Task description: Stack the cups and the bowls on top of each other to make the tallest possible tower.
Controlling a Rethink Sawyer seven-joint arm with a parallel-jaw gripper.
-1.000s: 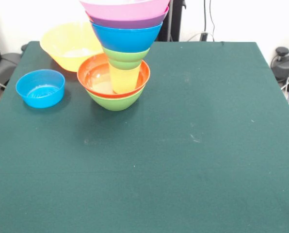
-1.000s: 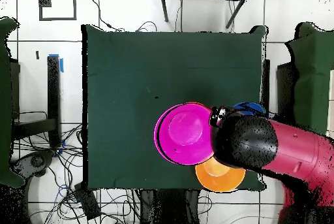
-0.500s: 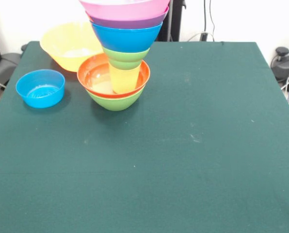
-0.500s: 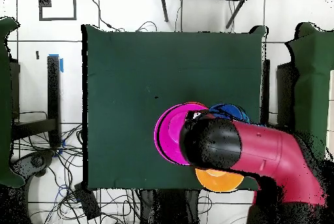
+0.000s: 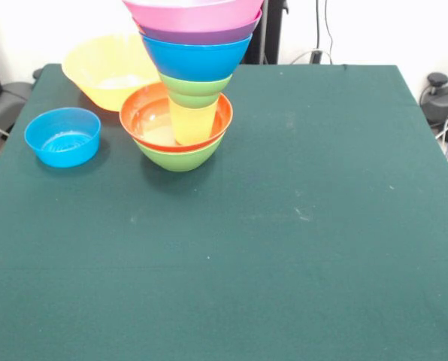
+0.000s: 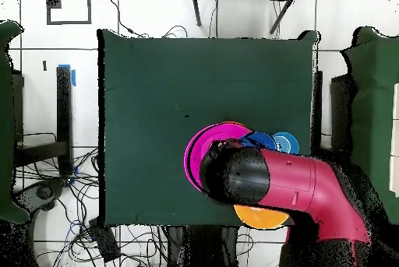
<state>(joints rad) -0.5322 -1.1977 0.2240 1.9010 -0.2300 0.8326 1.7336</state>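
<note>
The tower stands at the table's far left in the front view: a green bowl (image 5: 180,156) at the bottom, then a red-orange bowl (image 5: 143,114), the yellow cup (image 5: 192,122), a small green bowl (image 5: 195,89), a blue bowl (image 5: 195,59), a purple bowl (image 5: 198,33) and a pink bowl (image 5: 194,11) cut by the top edge. From overhead the pink bowl (image 6: 201,151) shows, half covered by the red and black arm (image 6: 273,190). The gripper itself is hidden under the arm and does not show in the front view.
A small light-blue bowl (image 5: 62,136) sits left of the tower and a large yellow bowl (image 5: 107,69) behind it. Overhead, the blue bowl (image 6: 282,142) and the yellow bowl (image 6: 261,217) peek out beside the arm. The green table (image 5: 299,226) stretches to the right.
In the overhead view the arm has swung left over the pink bowl, covering more of it and uncovering the small blue bowl. The tower has not moved.
</note>
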